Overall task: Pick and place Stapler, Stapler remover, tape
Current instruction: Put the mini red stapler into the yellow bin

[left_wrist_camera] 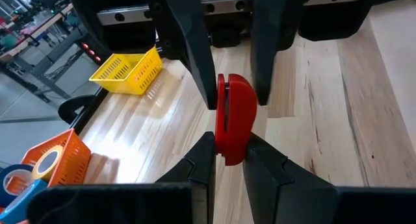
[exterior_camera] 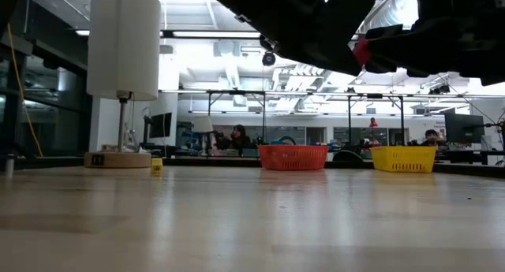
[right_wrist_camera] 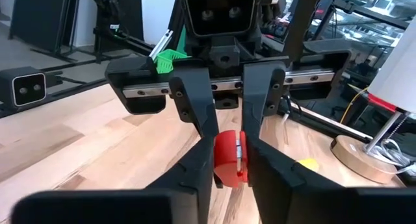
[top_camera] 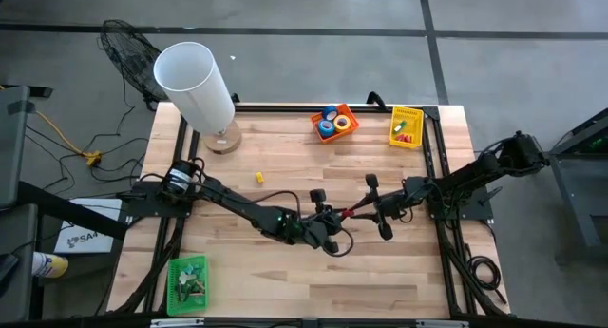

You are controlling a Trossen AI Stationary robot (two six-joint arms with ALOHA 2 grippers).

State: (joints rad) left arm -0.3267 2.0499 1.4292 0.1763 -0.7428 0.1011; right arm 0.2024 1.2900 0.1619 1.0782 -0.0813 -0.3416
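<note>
1. Step in hand: a handover in mid-air above the centre of the worktop [top_camera: 285, 280]. The left claw [top_camera: 344, 217] is clamped narrow on a small red item [left_wrist_camera: 233, 117], probably the staple remover, though its make cannot be told for certain.
2. The right claw [top_camera: 366, 211] faces the left one tip to tip; its fingers [right_wrist_camera: 195, 130] flank the same red item at narrow spread. Whether they already bear on it cannot be told.
3. Next move, as judged: the right claw must seat firmly before the left lets go; release too soon risks a drop onto the worktop.
4. Likely destination: the yellow basket [top_camera: 406, 126] at the worktop's 1 o'clock corner, nearest the right arm.
5. The tape rolls [top_camera: 332, 123] lie in the orange basket [top_camera: 336, 122] at 12 o'clock, just beside the yellow one.
6. Open room: bare worktop lies between the claws and both baskets. The lamp [top_camera: 199, 86] stands at 11 o'clock, a small yellow block [top_camera: 258, 178] near it, and a green basket [top_camera: 186, 284] at 7 o'clock, all well apart from the right arm's path.
7. Edge: the yellow basket sits close to the worktop's rim, so placement calls for care.
</note>
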